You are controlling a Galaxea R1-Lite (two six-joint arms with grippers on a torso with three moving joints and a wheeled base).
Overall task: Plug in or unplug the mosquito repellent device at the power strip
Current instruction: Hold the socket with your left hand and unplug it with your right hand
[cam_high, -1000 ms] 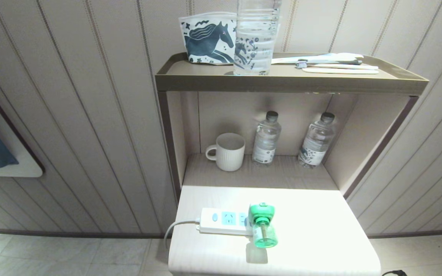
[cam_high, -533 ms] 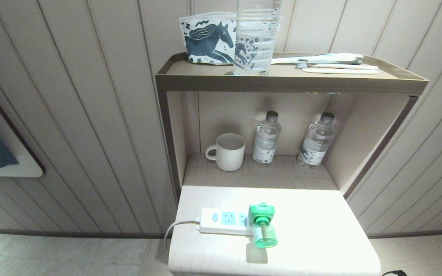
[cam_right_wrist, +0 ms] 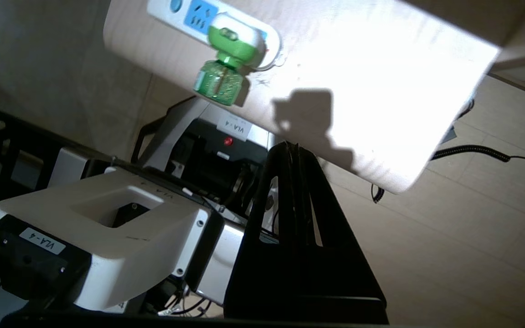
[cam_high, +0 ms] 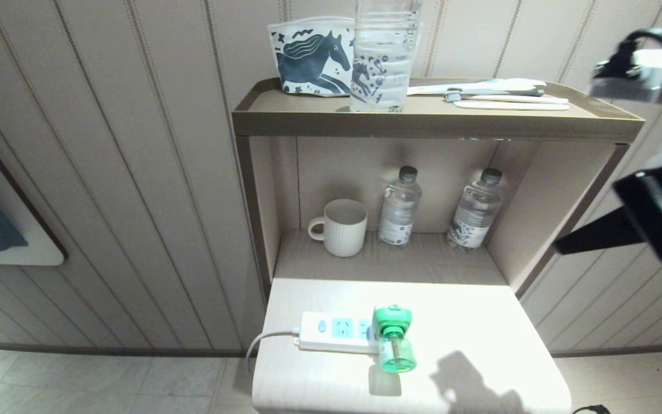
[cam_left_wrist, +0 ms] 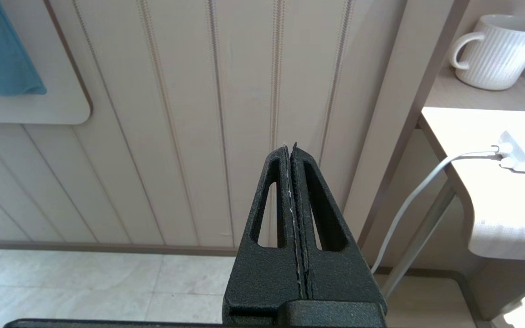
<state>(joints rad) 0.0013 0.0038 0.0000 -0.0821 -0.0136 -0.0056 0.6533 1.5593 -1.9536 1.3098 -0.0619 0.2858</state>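
Looking down from the head camera, I see the power strip point(cam_high: 335, 331) lying along the near-left part of the pale table top point(cam_high: 480, 322), its white cord point(cam_high: 262, 340) dropping off the left edge. I find the mosquito repellent device point(cam_high: 393, 336) plugged into the strip's right end, green head seated on the socket face and the translucent green bottle pointing toward the near edge. My right arm point(cam_high: 647, 213) hangs high at the right of the scene, above and well apart from the table, throwing a shadow on the top to the right of the device. On its wrist camera I see the right gripper point(cam_right_wrist: 295, 148) with its two black fingers pressed together and nothing between them, its tips held high and clear of the device point(cam_right_wrist: 228, 61). My left gripper point(cam_left_wrist: 290, 150) sits parked off to the left of the table, fingers together and empty, facing the panelled wall point(cam_left_wrist: 176, 114). Farther back, in the open niche, I see a white ribbed mug point(cam_high: 341, 226) on the left and two clear water bottles point(cam_high: 400, 207) to its right.
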